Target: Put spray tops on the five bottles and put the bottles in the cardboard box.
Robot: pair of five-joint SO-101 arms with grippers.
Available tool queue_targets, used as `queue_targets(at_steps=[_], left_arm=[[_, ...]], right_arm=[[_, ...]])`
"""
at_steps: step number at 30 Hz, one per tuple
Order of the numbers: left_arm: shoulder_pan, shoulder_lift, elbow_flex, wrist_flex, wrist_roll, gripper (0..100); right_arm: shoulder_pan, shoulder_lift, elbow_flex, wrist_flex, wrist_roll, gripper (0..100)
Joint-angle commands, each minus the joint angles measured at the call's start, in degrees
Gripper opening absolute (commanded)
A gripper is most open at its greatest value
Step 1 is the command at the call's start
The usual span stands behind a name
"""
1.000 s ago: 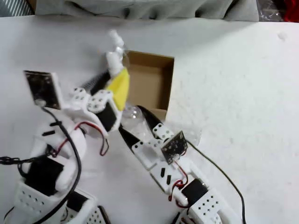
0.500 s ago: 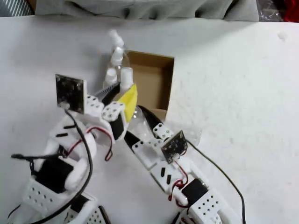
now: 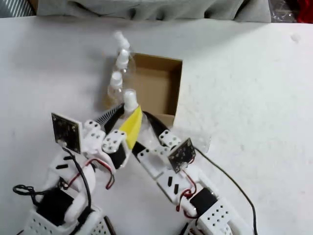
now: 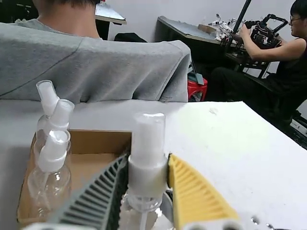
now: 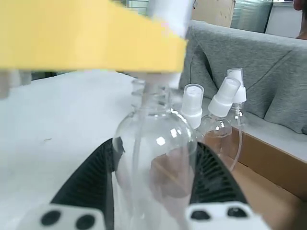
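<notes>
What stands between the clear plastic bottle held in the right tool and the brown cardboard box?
Nothing visible; the brown cardboard box lies just beyond the clear plastic bottle, with three spray-topped bottles along its left side.

We see the white table (image 3: pixel 254 73) bright and evenly lit from overhead in the high view, with soft, faint shadows at lower centre. The cardboard box (image 3: pixel 156 88) is mildly shaded inside. Small highlights glint on the bottle (image 5: pixel 153 143).
</notes>
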Motion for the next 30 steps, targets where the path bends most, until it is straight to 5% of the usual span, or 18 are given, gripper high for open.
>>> queue_targets(at_steps=[1, 10, 17, 25, 30], left_arm=[[0.5, -1.0, 1.8, -3.5, -0.4, 3], [-1.1, -1.2, 1.9, 0.8, 0.1, 29], [-7.6, -3.6, 1.8, 2.1, 0.1, 28], [-6.3, -16.7, 0.4, 13.7, 0.0, 28], [-5.9, -15.4, 4.7, 8.8, 0.1, 28]], right_arm=[[0.0, -0.7, 0.8, -0.8, 0.3, 1.5], [0.1, -0.7, 0.8, -0.8, 0.4, 1.5], [0.1, -0.3, 0.8, -0.8, 0.3, 1.5], [4.7, -0.7, -1.8, 2.2, -0.5, 1.5], [8.5, -0.7, -6.3, 8.0, -5.5, 1.5]])
